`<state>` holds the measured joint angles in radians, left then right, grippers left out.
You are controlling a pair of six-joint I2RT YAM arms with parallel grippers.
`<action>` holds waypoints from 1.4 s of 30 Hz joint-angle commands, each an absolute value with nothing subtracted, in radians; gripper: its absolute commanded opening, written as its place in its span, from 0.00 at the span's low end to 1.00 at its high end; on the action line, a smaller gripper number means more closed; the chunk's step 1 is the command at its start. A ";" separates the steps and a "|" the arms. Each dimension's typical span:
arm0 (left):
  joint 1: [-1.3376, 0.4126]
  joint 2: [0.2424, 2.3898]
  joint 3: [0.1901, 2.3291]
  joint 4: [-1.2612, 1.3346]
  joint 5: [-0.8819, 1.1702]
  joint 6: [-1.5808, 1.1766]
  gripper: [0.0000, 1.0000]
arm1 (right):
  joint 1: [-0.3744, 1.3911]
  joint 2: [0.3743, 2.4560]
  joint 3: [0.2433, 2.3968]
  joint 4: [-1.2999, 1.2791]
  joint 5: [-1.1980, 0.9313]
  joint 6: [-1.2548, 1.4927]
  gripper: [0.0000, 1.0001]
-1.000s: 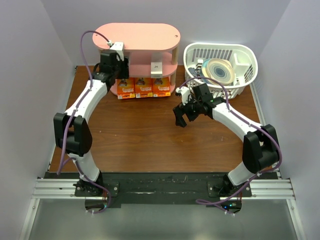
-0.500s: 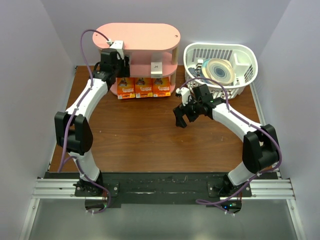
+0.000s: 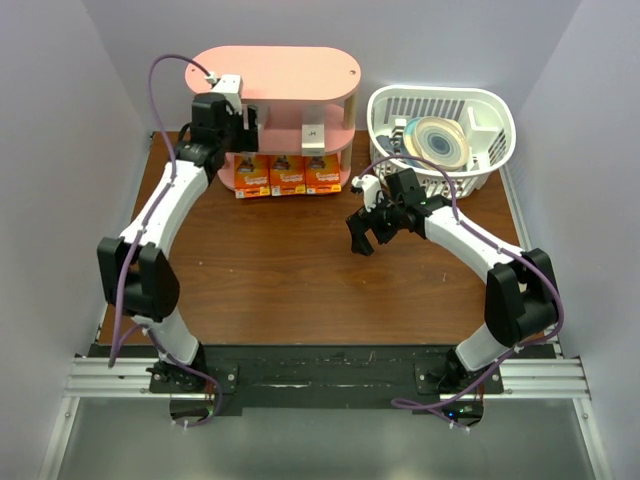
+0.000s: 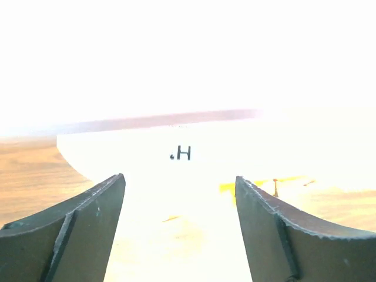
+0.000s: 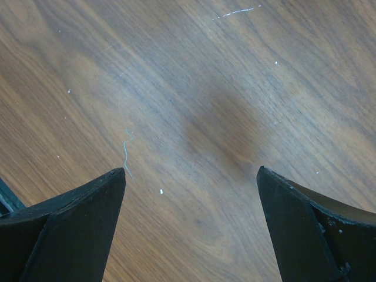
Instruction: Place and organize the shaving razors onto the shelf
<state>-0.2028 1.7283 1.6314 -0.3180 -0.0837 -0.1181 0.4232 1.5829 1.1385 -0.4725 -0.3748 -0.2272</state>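
Shaving razors sit on the pink shelf (image 3: 290,70) at the far edge of the table (image 3: 300,270). 3 orange packs (image 3: 287,175) stand upright in a row on its lowest tier, side by side and facing the arms. 1 whitish-grey box (image 3: 313,136) with dark lettering stands on the middle tier, just above the right-hand pack and beside a pale wooden post (image 3: 349,118).

The left gripper (image 3: 248,125) is poked in at the left end of that middle tier. In its wrist view the left gripper (image 4: 179,178) has its 2 dark fingers (image 4: 88,223) spread apart. Past them is a glare-washed box (image 4: 182,170) marked ".H", with the shelf's curved left edge reaching wider than the gap. The glare hides whether the fingers touch it. I cannot tell if it is the same box as the 1 seen from above.

The right gripper (image 3: 362,238) hangs over the middle of the table, well apart from the shelf. Its wrist view shows the right gripper (image 5: 191,170) with jaws wide and only wood grain between them.

A white slatted basket (image 3: 440,95) stands just right of the shelf, holding a round striped disc (image 3: 440,140).
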 commanded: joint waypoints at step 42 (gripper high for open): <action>-0.140 1.647 1.245 0.354 0.054 -0.107 0.93 | 0.411 1.615 1.172 -0.465 -0.345 -0.264 0.99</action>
<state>-0.1650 1.6127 1.1702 0.3099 0.0830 -0.0254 0.4175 1.6051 1.1347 -0.4633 -0.3664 -0.2478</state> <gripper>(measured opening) 0.943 0.986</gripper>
